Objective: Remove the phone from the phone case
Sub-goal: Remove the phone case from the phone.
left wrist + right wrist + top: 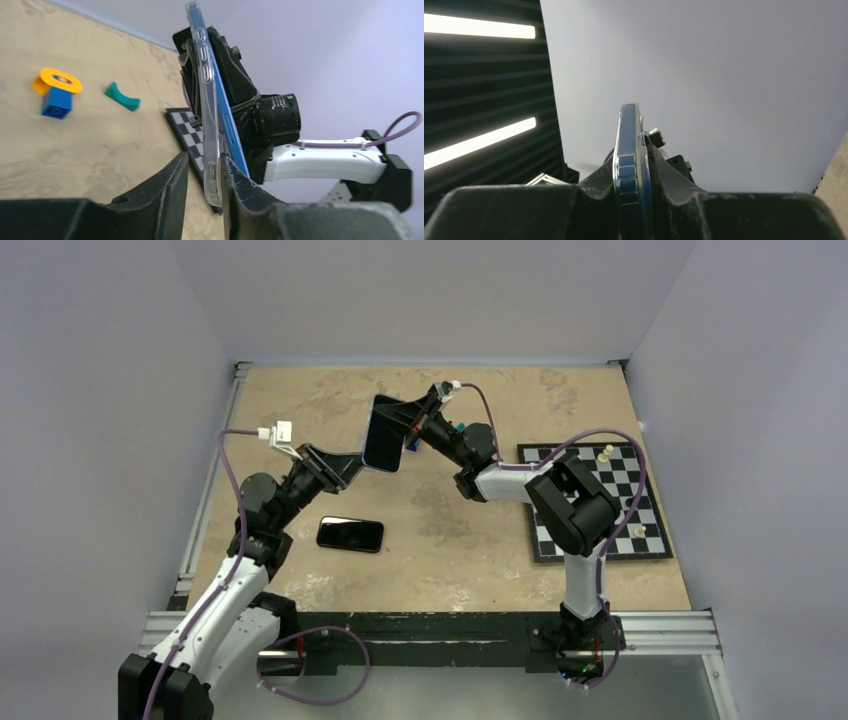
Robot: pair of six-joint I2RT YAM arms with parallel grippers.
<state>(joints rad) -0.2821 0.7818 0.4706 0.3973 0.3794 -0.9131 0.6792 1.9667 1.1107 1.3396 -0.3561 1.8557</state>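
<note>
The right gripper clamps the phone between its two fingers. The phone stands upright and is seen edge-on, with the clear phone case around its rim. Black hardware shows just behind the phone. Left of the phone is a dark slatted panel with two bright strips. Right of the phone is a pale wall.

Lab cell: white partitions, railed table

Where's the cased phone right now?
The cased phone is off the table, centre-far in the top view, clamped in the right gripper, its near end between the fingers of the left gripper, beyond the bare phone on the table.
</note>
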